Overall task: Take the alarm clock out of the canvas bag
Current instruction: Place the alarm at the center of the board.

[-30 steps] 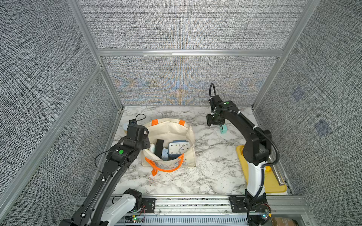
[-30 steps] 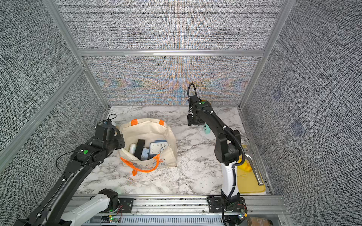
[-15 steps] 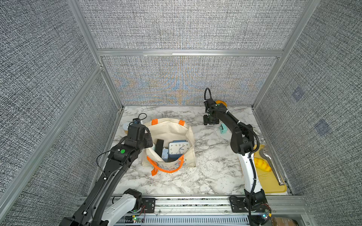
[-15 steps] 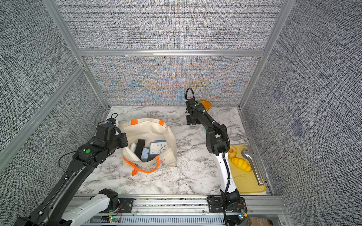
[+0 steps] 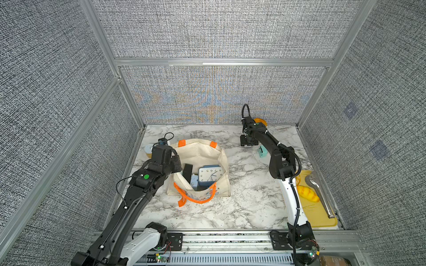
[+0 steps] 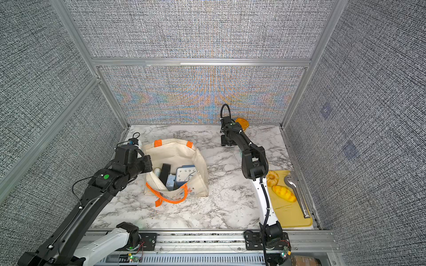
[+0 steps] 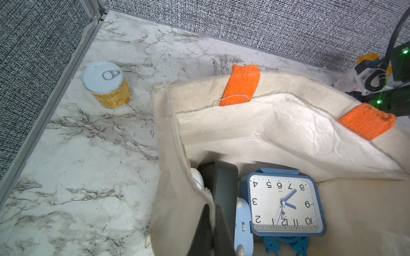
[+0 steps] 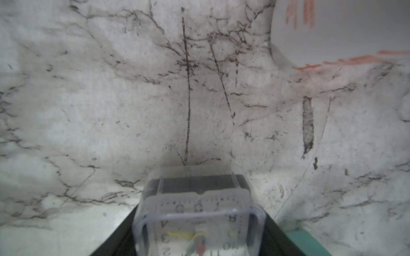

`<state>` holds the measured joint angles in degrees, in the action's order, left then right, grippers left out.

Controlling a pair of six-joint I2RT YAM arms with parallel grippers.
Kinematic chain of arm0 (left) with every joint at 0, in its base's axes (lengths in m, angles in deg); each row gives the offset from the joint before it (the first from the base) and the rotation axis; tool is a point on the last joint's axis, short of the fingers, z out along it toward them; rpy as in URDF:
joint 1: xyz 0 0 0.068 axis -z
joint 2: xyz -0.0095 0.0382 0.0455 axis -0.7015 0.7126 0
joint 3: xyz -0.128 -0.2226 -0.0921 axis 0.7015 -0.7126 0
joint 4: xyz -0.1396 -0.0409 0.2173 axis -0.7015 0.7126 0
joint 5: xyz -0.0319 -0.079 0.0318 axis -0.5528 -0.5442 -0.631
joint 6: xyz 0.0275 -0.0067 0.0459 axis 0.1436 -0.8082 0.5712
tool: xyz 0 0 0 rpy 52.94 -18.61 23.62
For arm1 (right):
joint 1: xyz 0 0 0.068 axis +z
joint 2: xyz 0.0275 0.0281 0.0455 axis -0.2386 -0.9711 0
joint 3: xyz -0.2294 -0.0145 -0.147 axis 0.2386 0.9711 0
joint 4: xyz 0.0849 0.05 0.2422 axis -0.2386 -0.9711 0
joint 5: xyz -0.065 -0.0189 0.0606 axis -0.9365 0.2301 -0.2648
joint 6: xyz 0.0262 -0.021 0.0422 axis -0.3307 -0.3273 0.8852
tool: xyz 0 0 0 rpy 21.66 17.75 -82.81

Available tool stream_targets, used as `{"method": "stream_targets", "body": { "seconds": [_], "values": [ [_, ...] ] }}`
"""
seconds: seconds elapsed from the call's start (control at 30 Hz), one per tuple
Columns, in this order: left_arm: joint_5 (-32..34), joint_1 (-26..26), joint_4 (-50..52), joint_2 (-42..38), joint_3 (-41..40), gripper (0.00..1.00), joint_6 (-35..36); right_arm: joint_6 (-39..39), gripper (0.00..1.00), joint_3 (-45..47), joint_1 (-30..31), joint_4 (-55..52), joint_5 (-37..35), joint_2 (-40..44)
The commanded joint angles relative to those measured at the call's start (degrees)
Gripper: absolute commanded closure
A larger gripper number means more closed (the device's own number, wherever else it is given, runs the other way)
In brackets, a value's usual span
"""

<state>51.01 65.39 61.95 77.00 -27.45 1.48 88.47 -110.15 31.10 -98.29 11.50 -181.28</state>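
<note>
Left wrist, left gripper (image 7: 213, 219) clamping canvas bag (image 7: 244, 133)

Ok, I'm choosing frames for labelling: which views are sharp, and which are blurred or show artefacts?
Left wrist view: sharp, numerals on the blue clock readable. Right wrist view: soft, the clear clock blurred. Both top views: sharp, rainbow moiré on the back wall.

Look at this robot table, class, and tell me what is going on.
The left claw is shut on the rim of the canvas bag, pinching the fabric. A blue alarm clock lies inside the bag, beside a black item. At the back of the table, the right claw has a small clear-cased clock between its fingers, low over the marble. Whether it grips it is unclear.
</note>
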Motion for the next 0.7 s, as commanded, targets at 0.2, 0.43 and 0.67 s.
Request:
{"method": "stream_targets", "body": {
  "seconds": [0.2,0.43,0.67],
  "values": [
    [-0.08,-0.01,-3.21,0.63,0.23,1.0,1.1,-0.14,0.32,-2.86,-0.34,-1.2,0.21,-2.19],
    [-0.37,-0.05,-3.64,0.2,0.32,1.0,1.53,-0.78,0.19,-2.64,-0.41,-1.46,-0.09,-1.96],
    [-5.72,-0.07,-5.55,-0.43,-0.81,1.0,2.64,-1.15,0.11,-1.82,0.49,-0.58,0.37,6.67]
  ]
}}
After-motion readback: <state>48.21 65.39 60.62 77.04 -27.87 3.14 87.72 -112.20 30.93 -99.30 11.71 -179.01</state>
